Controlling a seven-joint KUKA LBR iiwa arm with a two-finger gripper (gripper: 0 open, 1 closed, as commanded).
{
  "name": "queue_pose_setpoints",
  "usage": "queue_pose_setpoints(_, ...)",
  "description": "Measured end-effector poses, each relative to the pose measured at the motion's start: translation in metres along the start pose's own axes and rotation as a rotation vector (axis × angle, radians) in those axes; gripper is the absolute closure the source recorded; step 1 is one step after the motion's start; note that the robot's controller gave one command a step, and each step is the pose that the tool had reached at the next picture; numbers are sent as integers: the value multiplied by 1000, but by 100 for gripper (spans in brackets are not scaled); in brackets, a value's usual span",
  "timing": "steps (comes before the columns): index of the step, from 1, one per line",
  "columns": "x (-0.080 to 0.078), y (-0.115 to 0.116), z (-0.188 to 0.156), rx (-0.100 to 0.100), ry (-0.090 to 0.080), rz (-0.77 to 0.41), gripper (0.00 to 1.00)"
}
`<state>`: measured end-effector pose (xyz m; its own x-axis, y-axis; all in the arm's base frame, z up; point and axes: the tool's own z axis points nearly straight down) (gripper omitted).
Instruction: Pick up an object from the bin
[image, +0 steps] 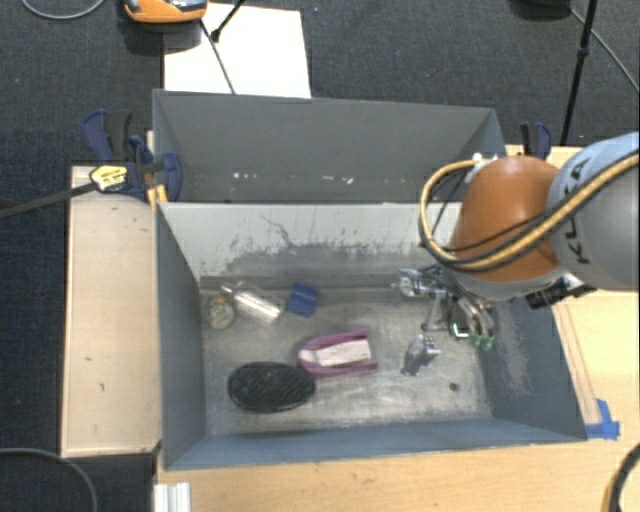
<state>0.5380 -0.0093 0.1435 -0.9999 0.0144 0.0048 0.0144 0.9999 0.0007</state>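
- Five loose things sit on the floor of the grey bin (180, 330), all of them in its left and middle parts.
- Nearest the front wall, towards the front-left corner, lies a black oval brush (270, 387), flat on the floor.
- Just behind it and a touch to the right, around mid-floor, there's a pink-and-white packet (338, 353), lying lengthwise across the bin.
- Right of that packet, and clear of it, the pincer (418, 360) is down low over bare floor in the right part of the bin. The packet is the nearest thing to it. Apart or together? Cannot tell from this angle.
- Further back, along the foot of the back wall, a small blue block (302, 299) rests on the floor.
- Just left of the block, a silvery cylinder (250, 303) lies on its side.
- Beside the cylinder's left end, close to the left wall, is a small round disc (220, 315).
- Above the right side of the bin, the arm's orange cover (500, 225) bulges over the wrist, with yellow-and-black cables (426, 205) looped round it.
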Motion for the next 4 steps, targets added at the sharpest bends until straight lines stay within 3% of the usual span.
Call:
queue_pose_setpoints(1,18,67,75,-2,-3,-57,0)
queue_pose_setpoints(2,17,64,72,0,-2,-52,100)
queue_pose_setpoints(3,25,73,-56,1,-13,-206,100)
queue_pose_setpoints(4,2,80,-152,3,-13,-603,100)
